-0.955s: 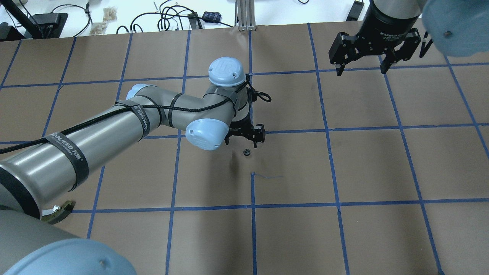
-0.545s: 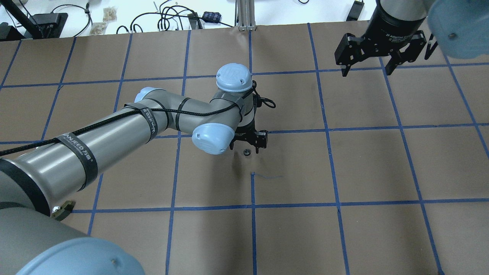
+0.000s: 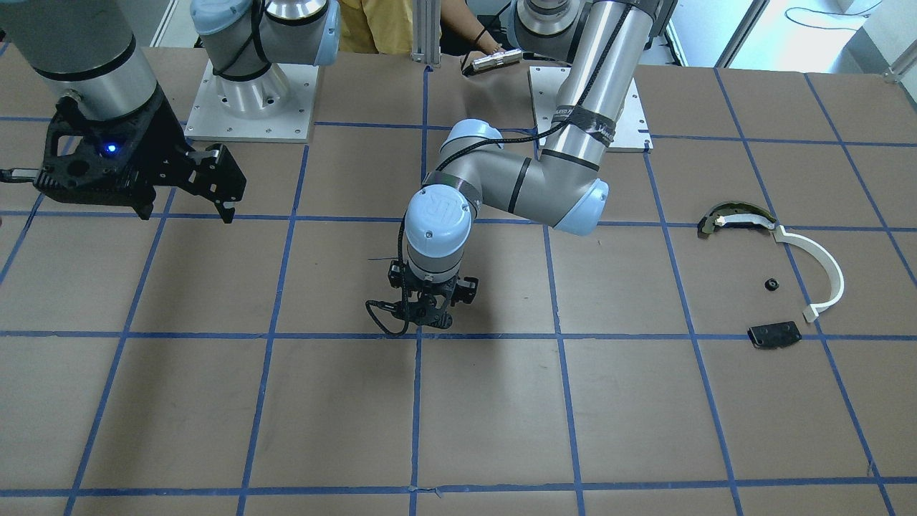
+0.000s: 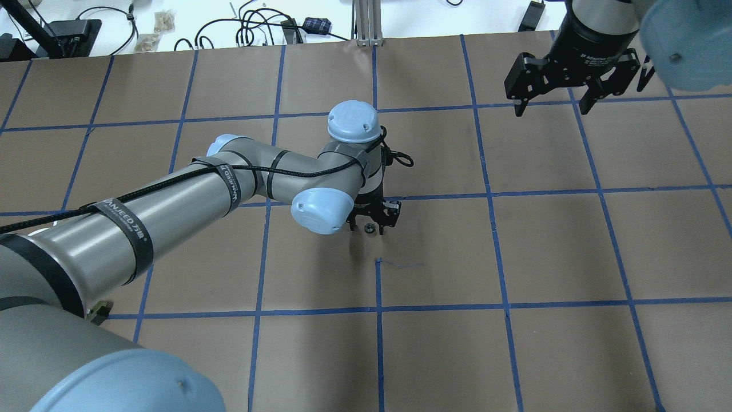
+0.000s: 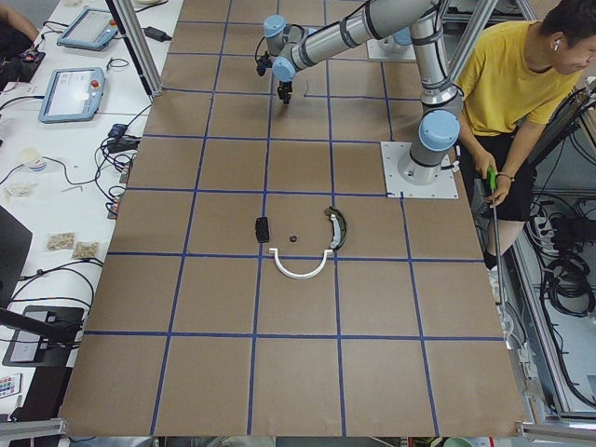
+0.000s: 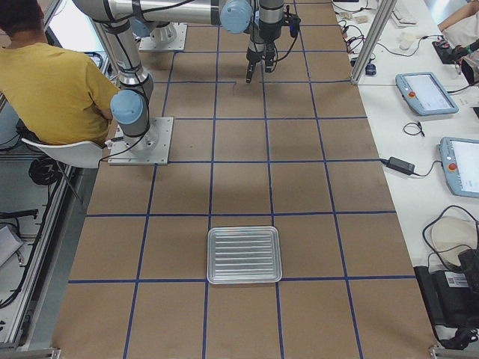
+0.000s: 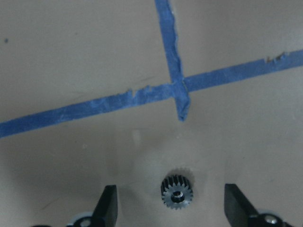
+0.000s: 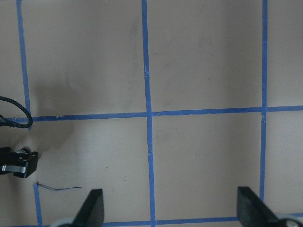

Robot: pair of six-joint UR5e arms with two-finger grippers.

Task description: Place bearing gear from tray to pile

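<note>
A small dark toothed bearing gear (image 4: 369, 229) lies flat on the brown table paper, close to a blue tape corner. In the left wrist view the gear (image 7: 176, 193) sits between the two fingers (image 7: 107, 204). My left gripper (image 4: 369, 231) is open, low over the table, with a finger on each side of the gear and not touching it. My right gripper (image 4: 550, 110) is open and empty, high at the far right. The pile lies far off: a white curved strip (image 3: 824, 269), a dark-and-tan curved piece (image 3: 731, 217) and a black block (image 3: 774, 335), with another small dark gear (image 3: 771, 284) among them.
A ribbed metal tray (image 6: 244, 254) stands on the table at the robot's right end, with nothing showing in it. In the overhead view my left arm (image 4: 171, 200) hides most of the pile. An operator in yellow (image 5: 507, 74) sits behind the robot bases.
My left gripper has come down and forward over the gear, so its fingers now stand on either side of it. My right gripper has drifted slightly right and away.
</note>
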